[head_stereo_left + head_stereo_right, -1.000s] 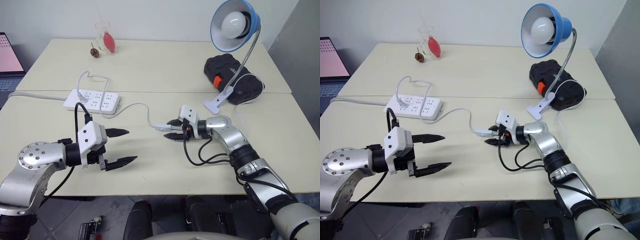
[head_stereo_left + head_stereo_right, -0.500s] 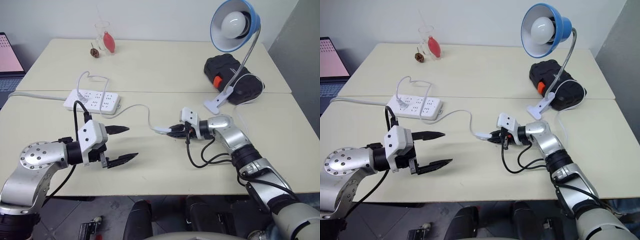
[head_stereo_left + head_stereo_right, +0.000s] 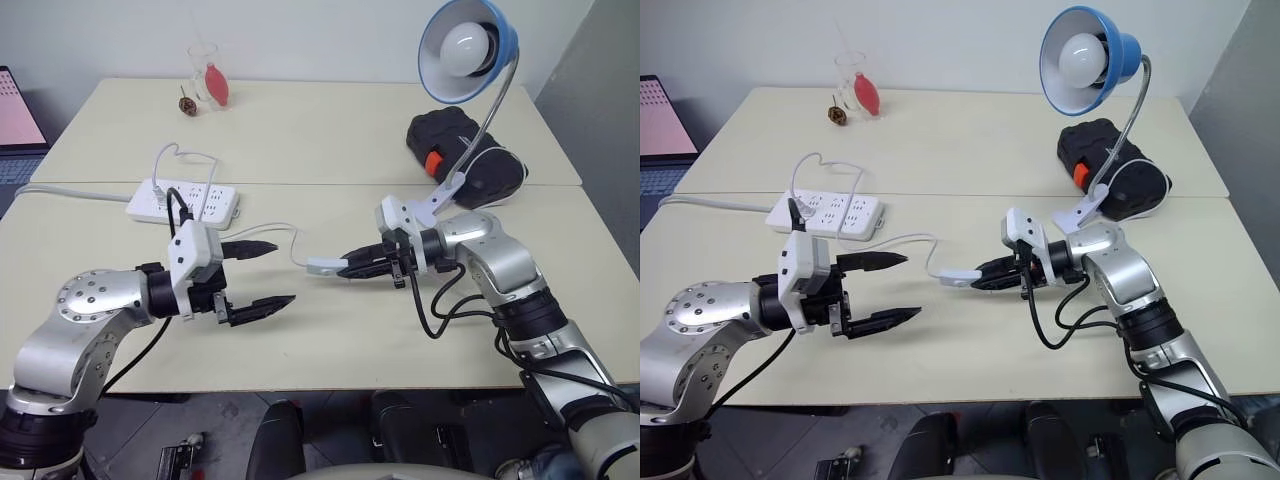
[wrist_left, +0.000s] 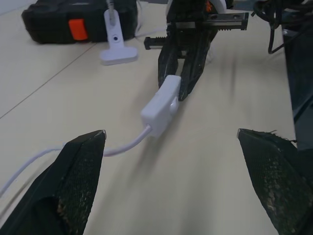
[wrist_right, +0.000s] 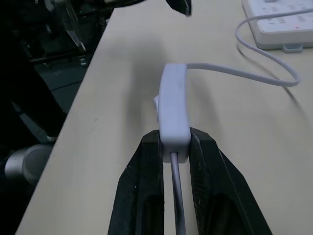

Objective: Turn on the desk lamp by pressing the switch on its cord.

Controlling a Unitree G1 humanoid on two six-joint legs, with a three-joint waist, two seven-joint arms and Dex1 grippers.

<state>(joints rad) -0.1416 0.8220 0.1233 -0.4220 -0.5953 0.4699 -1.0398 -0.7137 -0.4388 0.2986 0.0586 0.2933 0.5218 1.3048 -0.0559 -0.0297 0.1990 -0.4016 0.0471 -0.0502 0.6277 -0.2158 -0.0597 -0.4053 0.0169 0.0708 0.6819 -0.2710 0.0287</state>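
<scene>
While the lamp (image 3: 468, 50) stands unlit at the worktop's (image 3: 300, 130) far right, the right gripper (image 3: 350, 267) jaws clamp one end of the switch (image 3: 322, 266) above it; the left gripper (image 3: 262, 275) jaws stand open nearby. A hard press could lever the switch free, since the cord (image 3: 262, 230) gives no support.

Smooth white plastic switch (image 4: 160, 105), matt cream table (image 3: 330, 130), glossy chrome lamp neck (image 3: 492, 110).

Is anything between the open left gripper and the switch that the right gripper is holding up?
Nothing visible. The left gripper faces the switch across bare table; only the cord trails off behind, and the right gripper clamps the far end.
</scene>
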